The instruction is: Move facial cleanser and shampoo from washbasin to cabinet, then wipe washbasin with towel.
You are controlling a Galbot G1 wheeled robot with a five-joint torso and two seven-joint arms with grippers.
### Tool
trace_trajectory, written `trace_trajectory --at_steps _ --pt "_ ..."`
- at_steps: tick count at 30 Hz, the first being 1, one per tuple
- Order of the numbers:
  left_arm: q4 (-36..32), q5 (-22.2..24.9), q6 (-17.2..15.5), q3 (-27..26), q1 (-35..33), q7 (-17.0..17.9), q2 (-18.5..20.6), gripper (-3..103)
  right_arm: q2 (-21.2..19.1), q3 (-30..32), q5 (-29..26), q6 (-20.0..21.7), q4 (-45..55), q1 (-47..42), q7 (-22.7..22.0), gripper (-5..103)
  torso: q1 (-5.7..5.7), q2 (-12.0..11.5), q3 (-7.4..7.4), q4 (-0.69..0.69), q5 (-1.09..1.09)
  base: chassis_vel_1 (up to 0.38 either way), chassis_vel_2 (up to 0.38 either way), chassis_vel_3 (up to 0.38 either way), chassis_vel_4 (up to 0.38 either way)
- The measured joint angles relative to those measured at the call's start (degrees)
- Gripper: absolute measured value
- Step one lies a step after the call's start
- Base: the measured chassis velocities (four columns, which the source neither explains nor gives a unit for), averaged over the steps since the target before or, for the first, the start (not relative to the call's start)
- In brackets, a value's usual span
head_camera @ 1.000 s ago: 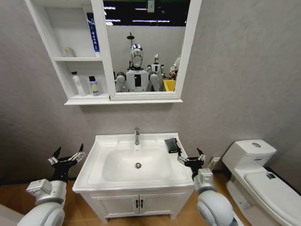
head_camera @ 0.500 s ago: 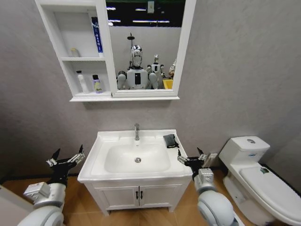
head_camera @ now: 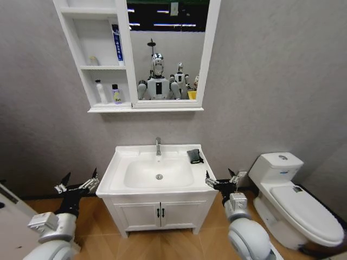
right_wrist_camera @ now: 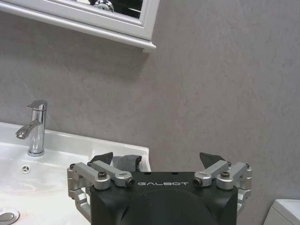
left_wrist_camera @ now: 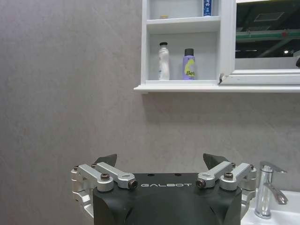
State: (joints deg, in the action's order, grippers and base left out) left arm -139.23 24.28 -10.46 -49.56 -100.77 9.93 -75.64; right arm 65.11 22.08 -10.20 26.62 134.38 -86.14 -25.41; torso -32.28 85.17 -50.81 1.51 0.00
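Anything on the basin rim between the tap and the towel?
No. In the head view the washbasin rim between the tap and the towel is bare white ceramic.

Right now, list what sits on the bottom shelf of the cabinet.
On the cabinet's bottom shelf stand a white bottle and a purple bottle with a black cap, side by side. The shelf's back corners are partly hidden.

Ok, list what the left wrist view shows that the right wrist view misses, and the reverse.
Left wrist alone: the cabinet shelves, with a white bottle and a purple bottle on the lowest one, and the open left gripper.
Right wrist alone: the towel on the washbasin's back corner, the drain, a corner of the toilet, and the open right gripper.
Both: the tap, the grey wall and the mirror frame.
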Motion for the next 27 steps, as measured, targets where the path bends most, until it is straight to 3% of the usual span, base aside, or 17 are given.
trace_trajectory --at_steps 10,27 --pt "-1.1 -5.8 0.9 6.4 -0.9 0.0 -3.7 100 -1.5 0.3 -0.1 0.1 0.2 -0.1 -0.1 100 0.0 0.0 0.0 0.01 0.01 0.12 -0.121 -0.125 0.13" --pt "-1.6 -7.0 1.1 7.0 -1.5 0.0 -4.9 100 -2.5 0.0 -1.0 0.4 0.1 0.0 -0.1 100 0.0 0.0 0.0 0.01 0.01 0.169 -0.167 -0.169 0.161"
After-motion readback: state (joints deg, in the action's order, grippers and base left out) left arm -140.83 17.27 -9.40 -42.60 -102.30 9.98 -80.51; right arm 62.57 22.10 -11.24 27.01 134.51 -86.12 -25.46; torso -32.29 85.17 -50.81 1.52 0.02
